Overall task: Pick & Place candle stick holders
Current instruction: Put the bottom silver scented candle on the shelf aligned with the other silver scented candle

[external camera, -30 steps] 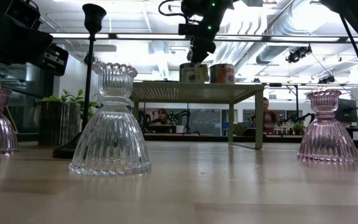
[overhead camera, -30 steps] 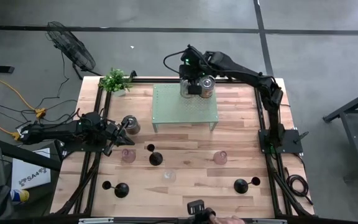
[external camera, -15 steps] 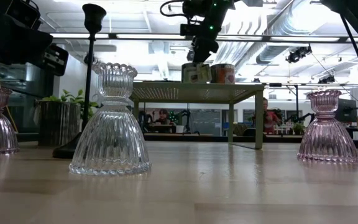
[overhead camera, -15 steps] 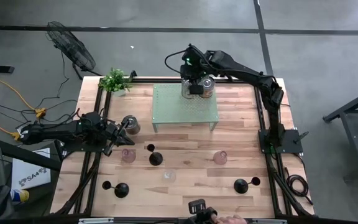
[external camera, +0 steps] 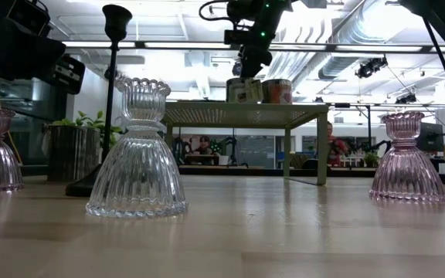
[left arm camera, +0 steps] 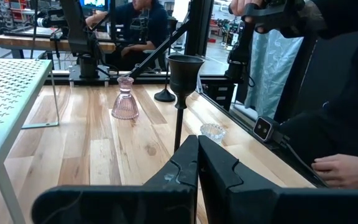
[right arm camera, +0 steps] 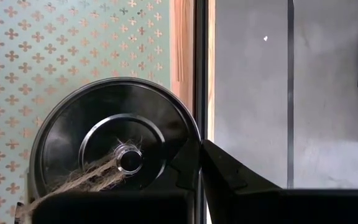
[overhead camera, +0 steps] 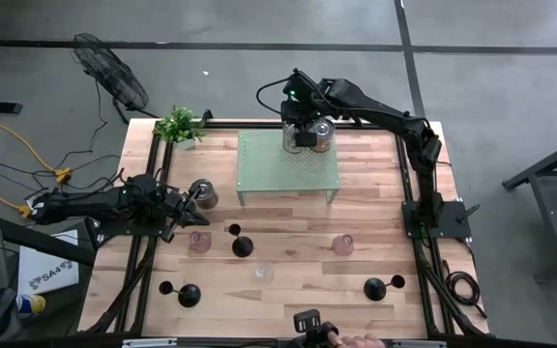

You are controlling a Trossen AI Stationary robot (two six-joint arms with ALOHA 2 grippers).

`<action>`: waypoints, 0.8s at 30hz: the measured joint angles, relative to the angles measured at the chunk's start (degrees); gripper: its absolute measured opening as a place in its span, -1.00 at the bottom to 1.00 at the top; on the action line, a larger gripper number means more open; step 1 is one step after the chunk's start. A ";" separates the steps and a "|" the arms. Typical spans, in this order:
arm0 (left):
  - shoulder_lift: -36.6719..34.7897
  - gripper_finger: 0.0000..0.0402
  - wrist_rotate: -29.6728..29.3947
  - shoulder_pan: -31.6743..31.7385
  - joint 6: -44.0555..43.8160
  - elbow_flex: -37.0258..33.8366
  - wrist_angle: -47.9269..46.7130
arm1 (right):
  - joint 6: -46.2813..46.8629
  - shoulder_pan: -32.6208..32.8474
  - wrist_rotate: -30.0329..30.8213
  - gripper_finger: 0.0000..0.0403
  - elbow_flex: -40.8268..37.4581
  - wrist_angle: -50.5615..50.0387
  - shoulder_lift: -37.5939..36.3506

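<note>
Plainly no pick has begun: all three candle stick holders stand free on the bench [overhead camera: 288, 227], on the side of the green perforated stand [overhead camera: 278, 174] away from the small plant [overhead camera: 178, 124]. The left gripper [overhead camera: 190, 198] waits off the stand's left end, beside a metal can [overhead camera: 203, 194], its fingers [left arm camera: 185, 155] pressed together on nothing. Well out from the stand toward the bench's left corner stands the first holder [overhead camera: 190, 295]. The second holder [overhead camera: 243, 246] is nearer the stand, just off its left front leg and beside a pink glass holder [overhead camera: 199, 241]. The right gripper [overhead camera: 300, 135] hangs over the stand's far edge, fingers closed and empty, next to a round dark tin [right arm camera: 114, 140]. The third holder [overhead camera: 374, 287] stands well out from the stand's right end. I judge the task to be at its start. The next move calls for one arm to spread its fingers, come over a holder and close on the thin stem low enough that it does not tip. The left arm looks best placed for the second holder. Each holder is matte black, with a round domed foot, a slim upright stem and a small flared cup [left arm camera: 185, 67] on top.
</note>
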 joint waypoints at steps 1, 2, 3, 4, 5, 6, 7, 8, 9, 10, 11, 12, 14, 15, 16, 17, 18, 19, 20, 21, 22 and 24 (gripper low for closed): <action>0.00 -1.00 0.00 0.00 -0.01 0.00 0.01 | 0.00 0.00 0.00 -0.98 0.00 0.02 0.00; 0.00 -1.00 0.00 -0.01 -0.01 0.00 0.00 | -0.07 0.02 0.02 -0.98 0.00 0.02 0.00; 0.00 -1.00 0.00 -0.01 -0.01 0.00 0.01 | -0.37 0.02 0.06 -0.98 0.00 0.01 0.00; 0.00 -1.00 0.00 0.00 0.01 0.00 0.00 | -0.56 0.02 0.05 -0.98 0.00 0.00 0.00; 0.00 -1.00 0.00 -0.02 -0.01 0.00 0.02 | -0.65 0.02 0.04 -0.98 0.00 0.02 0.00; 0.00 -1.00 0.00 -0.02 -0.01 0.00 0.02 | -0.66 0.02 0.04 -0.98 0.00 0.03 0.00; 0.00 -1.00 0.00 0.00 -0.01 0.00 0.02 | -0.66 0.02 0.04 -0.98 0.00 0.04 0.00; 0.00 -1.00 0.00 -0.02 -0.01 0.00 0.02 | -0.66 0.02 0.04 -0.98 0.00 0.05 0.00; -0.01 -1.00 0.00 -0.01 -0.01 0.00 0.00 | -0.68 0.02 0.06 -0.98 0.00 0.07 0.00; 0.00 -1.00 0.00 -0.02 -0.01 0.00 0.00 | -0.68 0.02 0.06 -0.98 0.00 0.09 0.00; 0.00 -1.00 0.00 0.00 -0.01 0.00 0.01 | -0.68 0.02 0.04 -0.97 0.00 0.09 0.00; 0.00 -1.00 0.00 -0.02 -0.01 0.00 0.00 | -0.68 0.02 0.07 -0.95 0.00 0.09 0.00; 0.00 -1.00 0.00 -0.01 -0.01 0.00 0.00 | -0.70 0.02 0.07 -0.89 0.00 0.11 0.00; 0.00 -1.00 0.00 0.00 -0.01 0.00 0.02 | -0.71 0.02 0.09 -0.85 0.00 0.24 0.00; 0.00 -1.00 0.00 0.00 -0.01 0.00 0.00 | -0.71 0.02 0.11 -0.80 0.00 0.36 0.00; 0.00 -1.00 0.00 -0.02 -0.01 0.00 0.02 | -0.70 0.02 0.15 -0.76 0.00 0.46 0.00; 0.00 -1.00 0.00 -0.01 -0.01 0.00 0.02 | -0.70 0.02 0.16 -0.71 0.00 0.63 0.00; 0.00 -1.00 0.00 -0.02 -0.01 0.00 0.02 | -0.70 0.01 0.15 -0.66 0.00 0.84 0.00; 0.00 -1.00 0.00 -0.02 -0.01 0.00 0.00 | -0.68 0.00 0.15 -0.60 0.00 1.11 0.00; 0.00 -1.00 0.00 -0.01 -0.01 0.00 0.01 | -0.68 0.00 0.15 -0.55 -0.01 1.42 0.00; 0.00 -1.00 0.00 0.00 -0.01 0.00 0.01 | -0.68 -0.02 0.15 -0.50 -0.02 1.69 -0.11; 0.00 -1.00 0.00 0.00 -0.01 0.00 0.02 | -0.68 0.02 0.10 -0.42 -0.04 2.08 -0.20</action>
